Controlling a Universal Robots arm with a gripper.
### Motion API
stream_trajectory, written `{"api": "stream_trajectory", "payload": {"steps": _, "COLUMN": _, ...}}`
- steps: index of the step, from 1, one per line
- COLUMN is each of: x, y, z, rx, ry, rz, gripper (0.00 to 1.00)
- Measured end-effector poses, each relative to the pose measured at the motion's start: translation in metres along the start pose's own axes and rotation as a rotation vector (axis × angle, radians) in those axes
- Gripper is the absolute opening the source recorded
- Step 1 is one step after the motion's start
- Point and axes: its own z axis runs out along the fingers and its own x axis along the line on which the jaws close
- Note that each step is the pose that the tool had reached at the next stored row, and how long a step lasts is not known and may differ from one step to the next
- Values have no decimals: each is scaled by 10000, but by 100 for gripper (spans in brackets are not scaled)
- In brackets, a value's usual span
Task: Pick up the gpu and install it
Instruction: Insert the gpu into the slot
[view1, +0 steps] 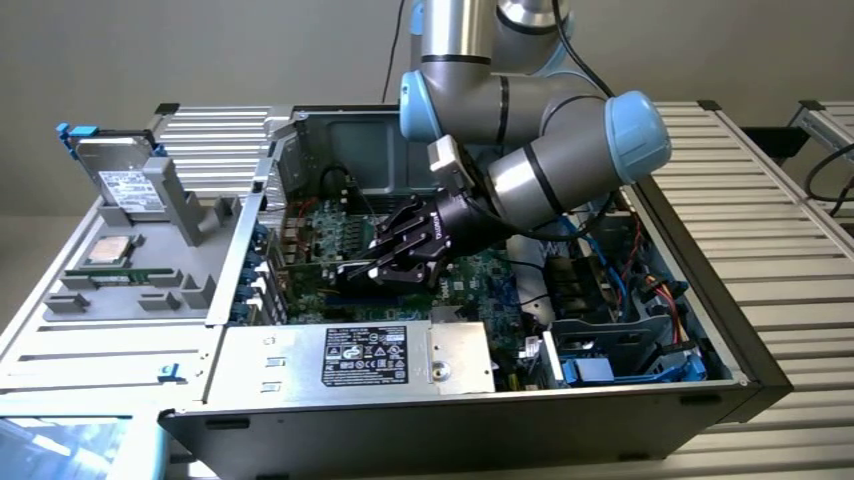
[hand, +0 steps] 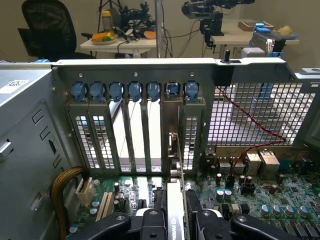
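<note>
My gripper (view1: 400, 252) reaches down into the open computer case, low over the large green motherboard (view1: 474, 290). It is shut on the gpu (view1: 350, 268), a small green card held on edge just above the board. In the wrist view the black fingers (hand: 150, 225) clamp the card (hand: 175, 200) from both sides. Its silver bracket end (hand: 173, 150) points at the rear slot panel (hand: 135, 135), in line with an open slot gap. Whether the card's edge sits in a board socket is hidden.
A silver power supply (view1: 360, 355) lies along the case's near side. Blue-trimmed parts and cables (view1: 601, 350) sit in the case's right end in the exterior view. On the exterior view's left, a grey parts tray (view1: 134, 290) holds a hard drive (view1: 127, 190). Capacitors and connectors (hand: 260, 200) crowd the motherboard beside the card.
</note>
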Motion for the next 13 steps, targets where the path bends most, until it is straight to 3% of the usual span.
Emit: {"api": "stream_trajectory", "payload": {"steps": 13, "x": 9, "y": -2, "z": 3, "rx": -2, "ry": -15, "rz": 15, "gripper": 28}}
